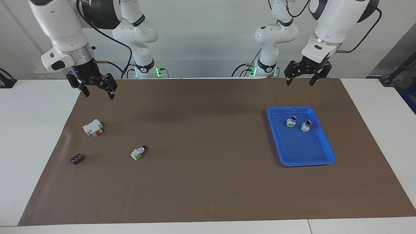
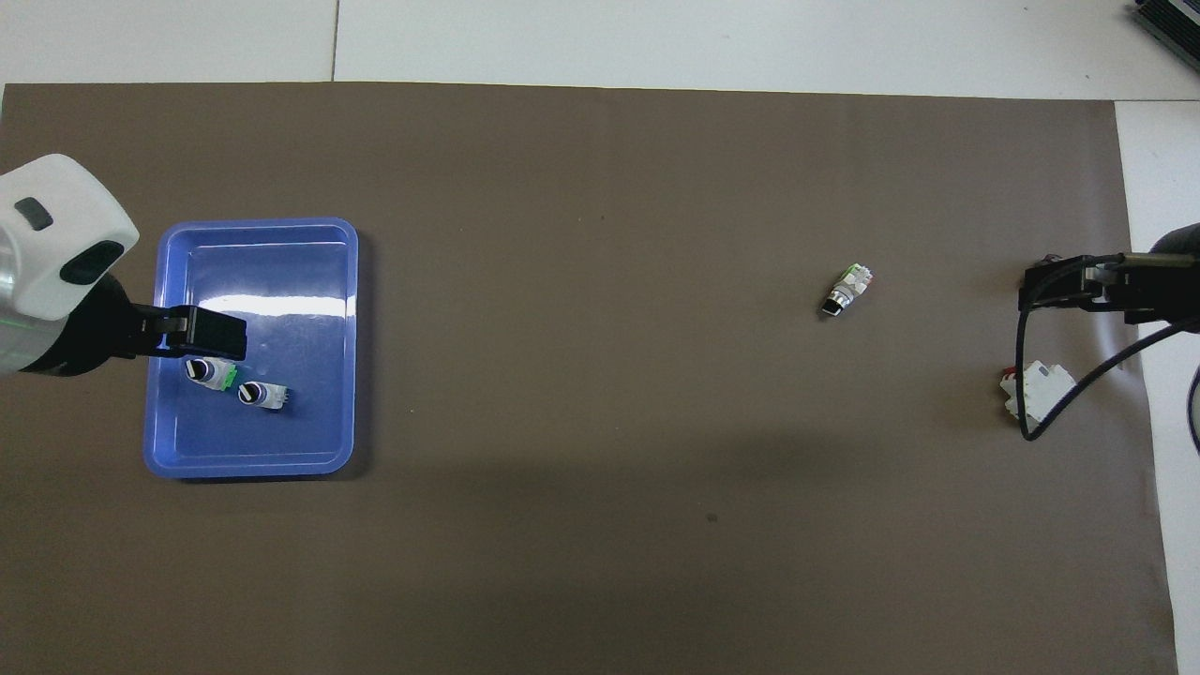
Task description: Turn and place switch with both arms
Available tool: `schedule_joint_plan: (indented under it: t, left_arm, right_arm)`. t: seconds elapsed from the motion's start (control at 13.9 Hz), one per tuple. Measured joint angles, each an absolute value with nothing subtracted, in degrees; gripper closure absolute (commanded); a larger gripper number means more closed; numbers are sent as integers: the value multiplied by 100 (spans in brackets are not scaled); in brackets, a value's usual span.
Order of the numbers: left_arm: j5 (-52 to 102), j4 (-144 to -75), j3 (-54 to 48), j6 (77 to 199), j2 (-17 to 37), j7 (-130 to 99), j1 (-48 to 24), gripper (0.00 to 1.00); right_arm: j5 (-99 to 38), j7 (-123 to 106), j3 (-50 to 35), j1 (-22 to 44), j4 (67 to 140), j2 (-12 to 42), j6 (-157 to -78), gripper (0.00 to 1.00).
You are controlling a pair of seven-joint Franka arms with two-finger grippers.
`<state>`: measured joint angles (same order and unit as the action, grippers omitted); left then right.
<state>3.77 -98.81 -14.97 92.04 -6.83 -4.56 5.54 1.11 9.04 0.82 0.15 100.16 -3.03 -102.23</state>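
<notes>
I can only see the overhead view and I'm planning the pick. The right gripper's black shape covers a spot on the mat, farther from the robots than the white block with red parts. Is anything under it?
Observer: Yes, a small dark terminal strip lies on the mat there.
Operator: Is the gripper down on it?
Observer: No. The right gripper hangs high in the air with its jaws open and empty.
Operator: The left one looks as if it is on the switches in the tray.
Observer: It is not. The left gripper is high up too, clear of the blue tray and the two switches in it.
</notes>
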Motion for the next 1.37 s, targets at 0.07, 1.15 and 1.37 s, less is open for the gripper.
schedule_joint_plan:
  t: [0.07, 1.15, 1.37]
  left_arm:
    - [377, -9881, -1497, 9204, -683, -456, 554, 0]
    - [377, -9881, -1497, 9204, -683, -456, 554, 0]
    - [377, -9881, -1497, 9204, -683, -456, 554, 0]
  right_arm:
    - [108, 1148, 79, 25, 10171, -267, -10444, 0]
    - [104, 4402, 50, 577, 10510, 2314, -12953, 0]
    - [104, 4550, 49, 624, 10556, 2461, -13189, 0]
